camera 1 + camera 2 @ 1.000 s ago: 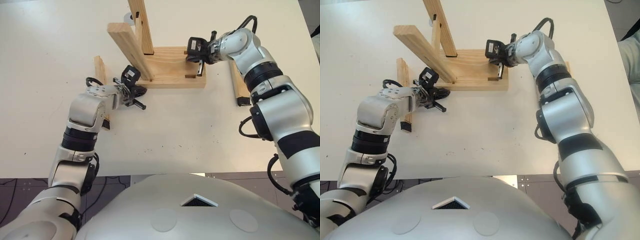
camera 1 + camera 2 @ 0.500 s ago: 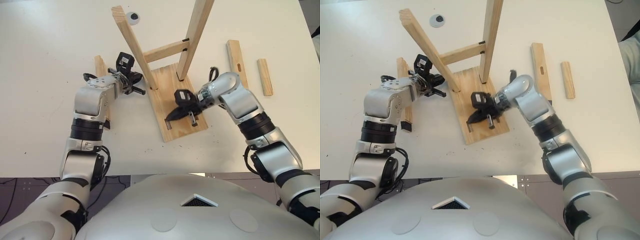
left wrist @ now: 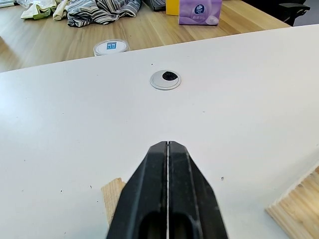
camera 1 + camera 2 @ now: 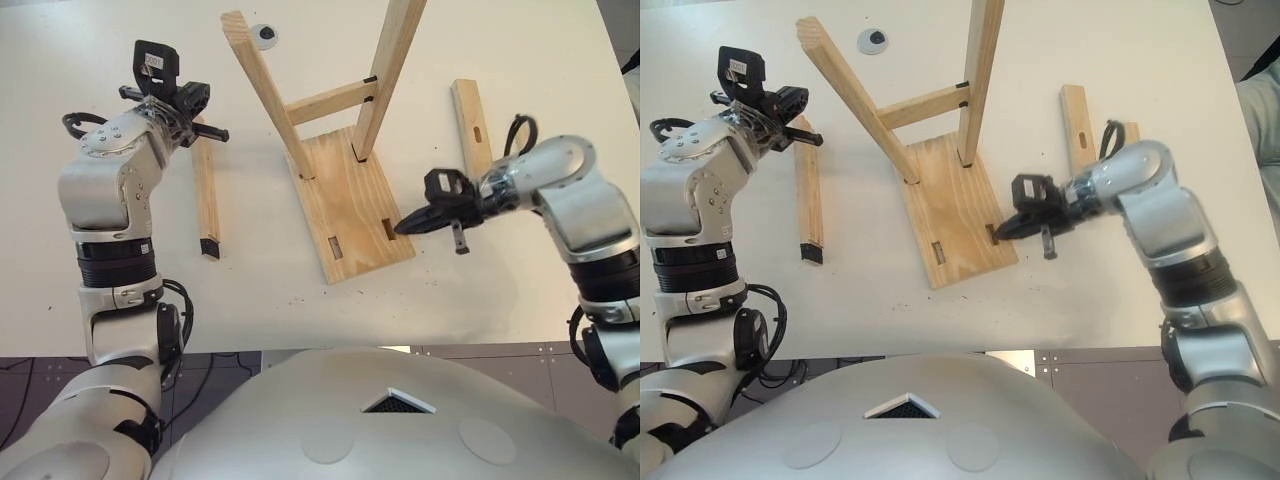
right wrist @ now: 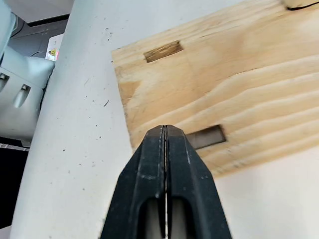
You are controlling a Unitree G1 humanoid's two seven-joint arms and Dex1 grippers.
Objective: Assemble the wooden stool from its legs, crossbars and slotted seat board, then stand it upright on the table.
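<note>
While R gripper [image 4: 403,227] sits closed at seat board [image 4: 345,215] edge, L gripper [image 3: 168,149] closed too, above loose leg [image 4: 205,195]

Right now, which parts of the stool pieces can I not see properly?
Top of the tall pale wooden leg: cut by the upper edge, head views.
Short pale wooden crossbar: mostly behind the right arm, head views.
Dark slot in the pale wooden seat board: partly behind the shut black right claw, right wrist view.
</note>
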